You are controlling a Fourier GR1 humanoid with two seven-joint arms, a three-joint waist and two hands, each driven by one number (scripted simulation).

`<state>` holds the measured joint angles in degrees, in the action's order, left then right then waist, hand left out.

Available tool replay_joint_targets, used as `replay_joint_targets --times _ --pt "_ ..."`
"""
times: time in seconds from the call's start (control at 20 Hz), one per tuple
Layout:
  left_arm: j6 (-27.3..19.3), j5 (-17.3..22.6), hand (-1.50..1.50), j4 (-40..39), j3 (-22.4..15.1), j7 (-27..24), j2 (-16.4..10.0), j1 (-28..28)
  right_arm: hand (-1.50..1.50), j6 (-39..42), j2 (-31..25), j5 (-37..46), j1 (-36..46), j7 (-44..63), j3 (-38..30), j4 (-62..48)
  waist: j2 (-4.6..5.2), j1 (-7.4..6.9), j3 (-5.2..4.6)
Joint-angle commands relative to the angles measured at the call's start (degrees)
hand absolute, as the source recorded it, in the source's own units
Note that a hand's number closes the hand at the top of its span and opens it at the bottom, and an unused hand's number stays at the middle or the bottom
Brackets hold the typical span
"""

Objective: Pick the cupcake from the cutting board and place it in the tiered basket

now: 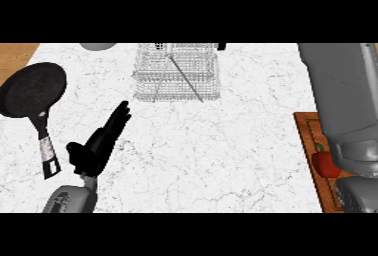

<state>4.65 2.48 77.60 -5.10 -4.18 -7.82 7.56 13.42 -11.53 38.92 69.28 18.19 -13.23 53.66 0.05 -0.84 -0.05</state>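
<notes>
A wooden cutting board (308, 131) lies at the counter's right edge, mostly covered by my grey right forearm (343, 95). On it shows a small red thing with a bit of green on top, likely the cupcake (323, 164), half hidden behind the forearm. The white wire tiered basket (176, 75) stands at the back centre of the marble counter. My right hand itself shows nowhere. My left hand (96, 147) rests low at the left, open, fingers straight and pointing up-right, holding nothing.
A black frying pan (31, 90) with its handle (47, 150) toward me lies at the far left, close to my left hand. A grey rounded object (98, 46) sits at the back left. Bare wood (15, 55) shows past the counter's left corner.
</notes>
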Motion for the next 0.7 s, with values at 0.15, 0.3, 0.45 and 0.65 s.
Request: replay_joint_targets --times 0.15,0.3,0.45,0.65 --pt "1.6 -0.4 0.0 2.9 -2.1 -0.1 0.6 -2.7 1.5 -5.8 1.6 0.9 12.1 0.9 -1.7 -16.3 0.6 -1.75 0.01" --pt "-1.4 -2.7 0.0 0.9 -2.9 0.1 3.0 0.9 1.5 -9.0 4.1 2.3 15.2 0.9 -0.9 -22.1 0.97 -2.13 -0.02" --pt "1.9 -0.6 0.0 1.7 -1.4 1.7 0.2 0.9 1.5 -10.0 6.0 2.7 18.3 0.6 -0.6 -26.6 0.95 -2.56 -0.02" --pt "1.8 -0.3 0.0 0.6 -1.0 -0.6 1.2 0.8 1.5 -12.5 7.1 2.3 19.1 -1.8 -1.9 -32.0 1.28 -3.16 -0.05"
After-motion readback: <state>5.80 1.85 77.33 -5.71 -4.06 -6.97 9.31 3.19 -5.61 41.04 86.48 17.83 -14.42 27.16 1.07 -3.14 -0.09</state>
